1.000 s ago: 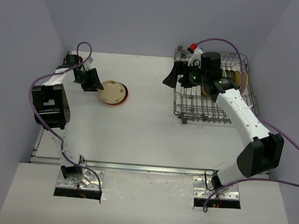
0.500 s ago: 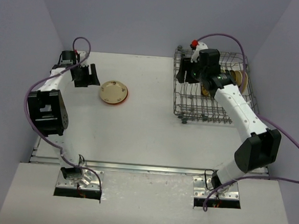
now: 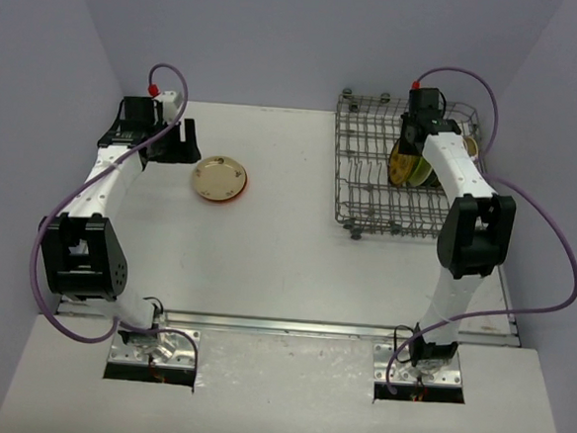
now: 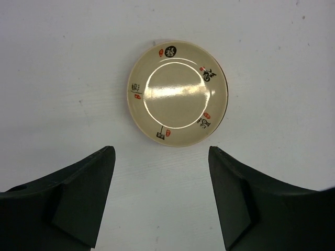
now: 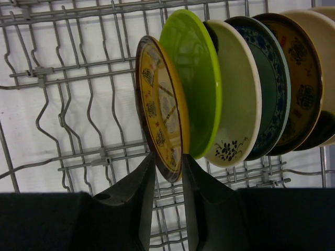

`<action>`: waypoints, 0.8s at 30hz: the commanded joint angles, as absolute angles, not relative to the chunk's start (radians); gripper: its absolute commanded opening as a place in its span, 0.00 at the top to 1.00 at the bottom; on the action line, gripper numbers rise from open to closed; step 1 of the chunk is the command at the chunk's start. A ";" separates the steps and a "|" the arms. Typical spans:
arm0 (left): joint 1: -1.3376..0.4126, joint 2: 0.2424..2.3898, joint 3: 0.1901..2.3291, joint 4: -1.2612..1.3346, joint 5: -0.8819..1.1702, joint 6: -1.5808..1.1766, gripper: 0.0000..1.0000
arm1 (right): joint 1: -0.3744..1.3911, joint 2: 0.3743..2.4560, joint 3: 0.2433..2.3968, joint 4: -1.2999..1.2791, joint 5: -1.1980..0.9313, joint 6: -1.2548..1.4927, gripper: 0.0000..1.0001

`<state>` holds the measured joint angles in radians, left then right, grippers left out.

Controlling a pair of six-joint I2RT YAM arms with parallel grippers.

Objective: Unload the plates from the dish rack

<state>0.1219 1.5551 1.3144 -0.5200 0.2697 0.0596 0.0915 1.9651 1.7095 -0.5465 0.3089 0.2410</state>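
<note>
**Right pincer (image 5: pixel 168 159) closing on a racked plate, left pincer (image 4: pixel 161 172) hanging spread over a served one**

In the right wrist view the yellow plate (image 5: pixel 159 120) is standing on edge in the dish rack (image 5: pixel 63 78). Its lower rim is sitting between the two fingers, which are still closing on it. It is showing brown patterned panels, with the lime green plate (image 5: pixel 196 68) leaning just behind it at 3 o'clock. In the left wrist view the tan plate (image 4: pixel 178 93), bearing red and black characters, is lying flat on the table (image 4: pixel 63 63). It is sitting at 12 o'clock from the spread fingers, apart from both.
</note>
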 commanded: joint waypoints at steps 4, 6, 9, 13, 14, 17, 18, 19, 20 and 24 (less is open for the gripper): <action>0.100 1.523 1.304 -0.502 0.261 0.054 0.30 | 0.062 2.029 1.813 -0.537 0.329 0.255 0.72; 0.096 1.526 1.302 -0.502 0.256 0.056 0.30 | 0.050 2.052 1.821 -0.537 0.325 0.252 0.72; 0.095 1.534 1.300 -0.500 0.250 0.057 0.30 | 0.041 2.074 1.823 -0.538 0.316 0.248 0.72; 0.095 1.539 1.301 -0.497 0.247 0.057 0.30 | 0.038 2.097 1.825 -0.534 0.317 0.246 0.72; 0.095 1.540 1.303 -0.496 0.246 0.057 0.30 | 0.037 2.101 1.825 -0.531 0.320 0.247 0.72; 0.095 1.539 1.305 -0.495 0.243 0.058 0.30 | 0.035 2.109 1.825 -0.519 0.318 0.241 0.71; 0.095 1.539 1.304 -0.495 0.244 0.060 0.30 | 0.037 2.110 1.825 -0.517 0.316 0.241 0.71; 0.095 1.540 1.304 -0.497 0.241 0.060 0.30 | 0.036 2.112 1.825 -0.514 0.315 0.237 0.71; 0.095 1.540 1.303 -0.496 0.242 0.060 0.30 | 0.035 2.115 1.825 -0.512 0.312 0.233 0.74; 0.095 1.539 1.304 -0.497 0.240 0.060 0.30 | 0.037 2.089 1.825 -0.534 0.280 0.244 0.96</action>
